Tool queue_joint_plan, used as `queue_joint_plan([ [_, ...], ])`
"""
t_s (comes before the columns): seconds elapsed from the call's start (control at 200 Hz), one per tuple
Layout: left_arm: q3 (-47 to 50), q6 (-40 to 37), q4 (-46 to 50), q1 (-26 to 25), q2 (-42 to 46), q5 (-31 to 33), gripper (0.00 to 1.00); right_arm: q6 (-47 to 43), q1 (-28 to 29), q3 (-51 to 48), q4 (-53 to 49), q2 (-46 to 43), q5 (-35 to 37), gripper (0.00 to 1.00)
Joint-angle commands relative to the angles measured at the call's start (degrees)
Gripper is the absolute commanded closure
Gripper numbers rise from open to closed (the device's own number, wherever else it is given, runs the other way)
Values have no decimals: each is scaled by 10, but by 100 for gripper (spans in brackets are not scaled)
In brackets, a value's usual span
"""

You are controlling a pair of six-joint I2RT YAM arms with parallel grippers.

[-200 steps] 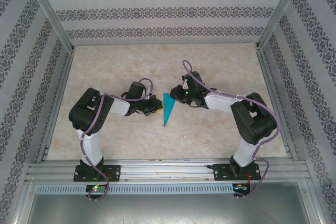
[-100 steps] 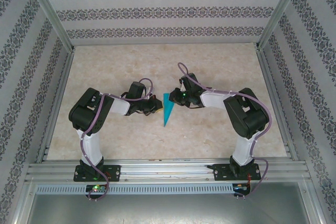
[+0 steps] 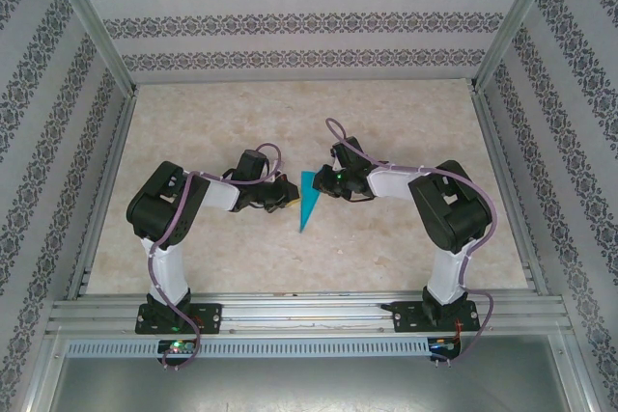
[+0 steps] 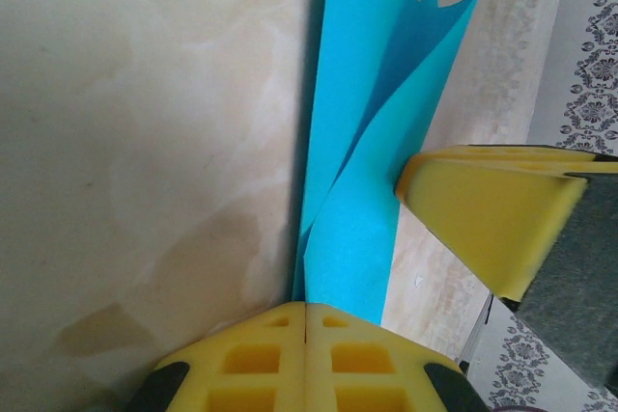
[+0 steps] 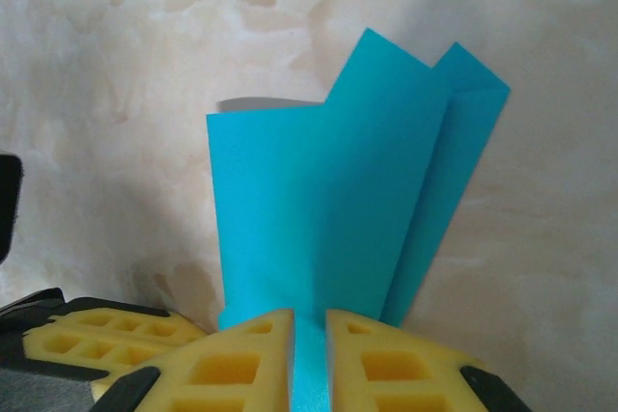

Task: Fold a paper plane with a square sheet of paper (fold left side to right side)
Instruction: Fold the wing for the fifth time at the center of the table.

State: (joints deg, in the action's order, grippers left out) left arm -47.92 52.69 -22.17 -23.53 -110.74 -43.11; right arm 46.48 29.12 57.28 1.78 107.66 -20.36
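**Part-folded paper plane with a gripper at each side, mid-table**

The paper plane [image 3: 309, 200] is a slim teal-blue wedge lying mid-table, with its point toward the arm bases and its broad end away from them. In the wrist views its layers [image 4: 357, 190] stand loosely apart, not pressed flat.

The right gripper [image 3: 320, 178] meets the broad end. Its yellow fingers [image 5: 241, 354] are nearly together, not yet closed on the paper [image 5: 319, 219] that runs down between them.

The left gripper [image 3: 286, 199] meets the plane's left edge. Its jaws are fully together, and the paper's folded edge runs into their seam [image 4: 305, 335], apparently pinched.

The marbled beige table [image 3: 290, 113] lies beneath.
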Motion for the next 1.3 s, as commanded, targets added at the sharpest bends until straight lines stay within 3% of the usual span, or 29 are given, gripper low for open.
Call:
queue_joint_plan([
  [0.0,-6,-22,25,-4,-39,52,100,-8,1,10,-13,11,9,84],
  [0.375,-5,-22,21,-5,-35,49,99,-2,-4,9,-48,29,15,84],
  [0.63,-10,-29,43,-3,30,51,87,4,-8,-5,-79,34,15,92],
  [0.779,-23,-58,114,1,90,65,80,5,-10,-12,-77,35,13,98],
  [1.009,-41,-100,234,-7,166,57,88,4,-10,-13,-72,33,9,100],
  [1.294,-56,-70,226,-48,149,7,94,3,-9,-12,-71,34,6,100],
])
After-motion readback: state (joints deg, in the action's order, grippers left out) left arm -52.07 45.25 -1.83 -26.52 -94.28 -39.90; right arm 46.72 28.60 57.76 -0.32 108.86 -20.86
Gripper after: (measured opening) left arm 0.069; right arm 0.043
